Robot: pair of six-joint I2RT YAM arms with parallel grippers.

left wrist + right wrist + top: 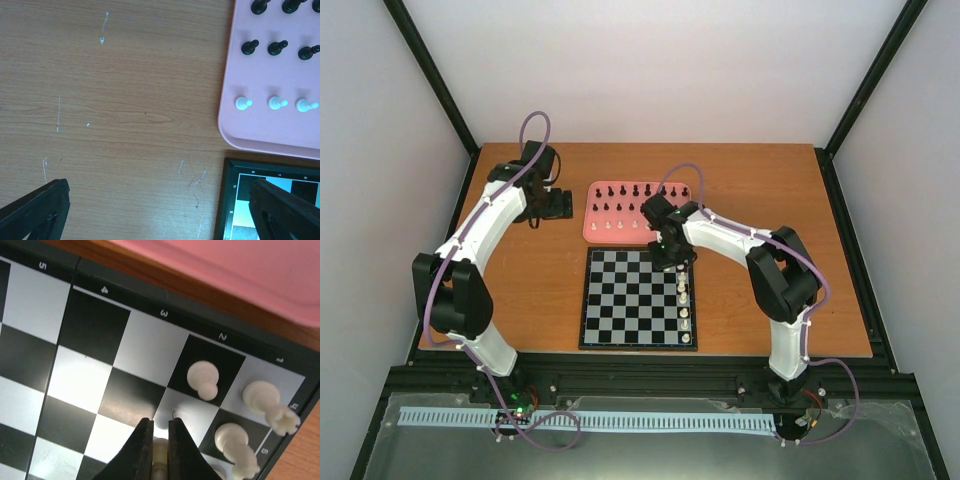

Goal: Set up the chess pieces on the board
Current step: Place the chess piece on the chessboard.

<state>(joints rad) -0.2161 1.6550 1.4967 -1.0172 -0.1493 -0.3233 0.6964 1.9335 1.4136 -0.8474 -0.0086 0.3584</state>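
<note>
Your right fingers (146, 440) are clamped on a cream-white chess piece (160, 452). It is held upright, its long axis running down toward the board (85, 372), and the square it hangs over lies just beside the standing pawn (202, 380) near the board's far right corner. Four white pieces stand in that wrist view, plus the one gripped. Your left fingers (42, 207) are spread wide and hold nothing. They are well apart from this, over the bench (125, 100) beside the pink tray (280, 132), where three white pawns (275, 103) and at least five black pieces (276, 47) show.

The right tool (160, 426) hides most of the cream piece (160, 449) pinched between its fingers (136, 455), and the wrist view's bottom edge cuts both off.
</note>
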